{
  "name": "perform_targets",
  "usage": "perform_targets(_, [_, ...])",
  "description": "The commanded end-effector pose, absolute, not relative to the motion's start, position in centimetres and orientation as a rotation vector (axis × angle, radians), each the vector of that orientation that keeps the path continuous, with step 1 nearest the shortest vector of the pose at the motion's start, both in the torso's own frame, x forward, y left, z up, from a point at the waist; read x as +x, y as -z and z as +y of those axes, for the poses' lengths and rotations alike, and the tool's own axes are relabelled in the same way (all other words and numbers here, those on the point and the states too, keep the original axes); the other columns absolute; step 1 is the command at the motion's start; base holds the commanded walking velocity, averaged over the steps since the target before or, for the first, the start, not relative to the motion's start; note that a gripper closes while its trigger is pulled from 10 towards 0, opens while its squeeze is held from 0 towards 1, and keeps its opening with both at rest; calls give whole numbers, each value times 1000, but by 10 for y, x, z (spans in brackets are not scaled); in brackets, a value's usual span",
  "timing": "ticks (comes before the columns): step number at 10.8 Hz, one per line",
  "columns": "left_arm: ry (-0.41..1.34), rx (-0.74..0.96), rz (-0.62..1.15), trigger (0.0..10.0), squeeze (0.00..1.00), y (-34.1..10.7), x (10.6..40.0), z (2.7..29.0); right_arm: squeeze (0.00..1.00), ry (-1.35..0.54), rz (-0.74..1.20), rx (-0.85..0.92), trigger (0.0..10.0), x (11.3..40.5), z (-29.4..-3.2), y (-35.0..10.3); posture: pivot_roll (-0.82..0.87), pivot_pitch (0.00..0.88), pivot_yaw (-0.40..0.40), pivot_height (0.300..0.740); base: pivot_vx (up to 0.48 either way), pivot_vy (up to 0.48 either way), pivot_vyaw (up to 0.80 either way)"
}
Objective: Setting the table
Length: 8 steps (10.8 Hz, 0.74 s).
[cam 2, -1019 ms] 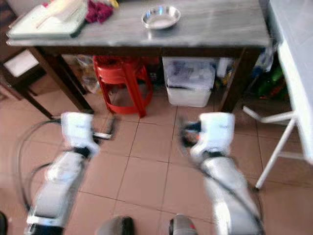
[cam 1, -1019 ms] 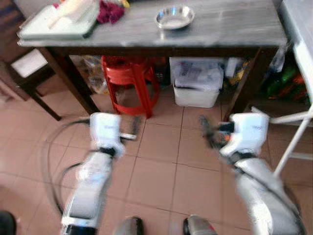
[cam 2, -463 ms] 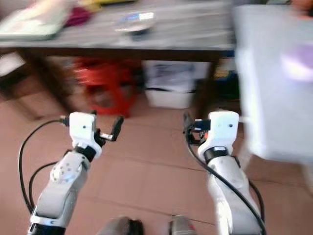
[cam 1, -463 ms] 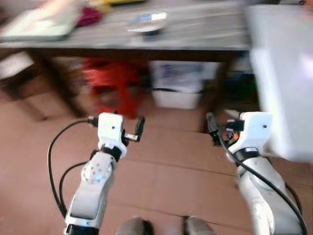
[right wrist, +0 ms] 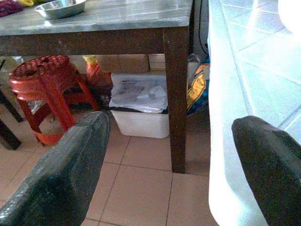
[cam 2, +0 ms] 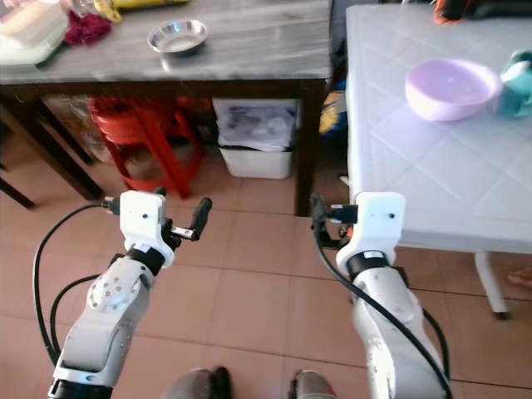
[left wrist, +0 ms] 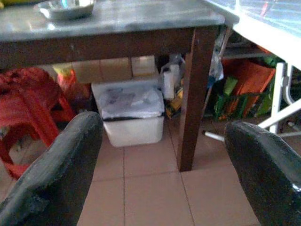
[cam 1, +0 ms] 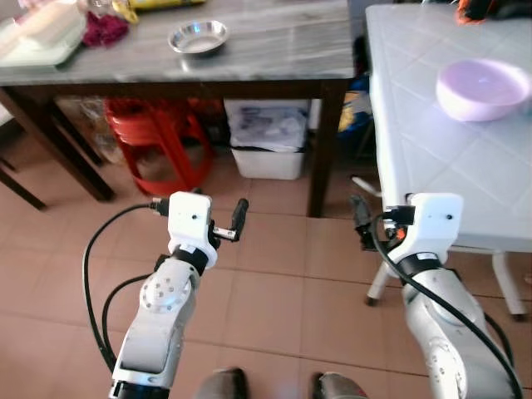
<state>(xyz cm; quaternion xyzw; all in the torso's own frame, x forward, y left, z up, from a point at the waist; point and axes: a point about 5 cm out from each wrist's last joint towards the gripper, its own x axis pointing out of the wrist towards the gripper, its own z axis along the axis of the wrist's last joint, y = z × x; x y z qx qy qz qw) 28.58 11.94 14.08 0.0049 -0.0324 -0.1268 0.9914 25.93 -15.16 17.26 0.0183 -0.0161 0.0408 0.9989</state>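
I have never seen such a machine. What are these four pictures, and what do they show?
It is a humanoid robot seen by its own cameras. Two pictures come from its head, looking down at its silver arms; two come from its wrists, looking along the black fingers. The left gripper and right gripper are both open and hold nothing, above the tiled floor. Ahead stands a grey table with a steel bowl on it; below it are a red stool and a white bin. To the right, a white table carries a purple bowl.
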Motion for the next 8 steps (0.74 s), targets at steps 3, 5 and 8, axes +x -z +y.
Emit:
perform_targets(3, [226,1,-70,10000,0,-141,285,128,0,-109,-41,34,10000,257,-146,-175,-154,224,98,740,0,-84,0])
perform_targets(5, [223,10,-72,10000,0,-141,286,128,0,-113,-39,31,10000,258,-146,-174,-153,220,98,740,0,0,0])
perform_targets(8, [225,24,-69,10000,0,-141,286,128,0,-110,-39,30,10000,258,-146,-174,-153,218,100,740,0,0,0])
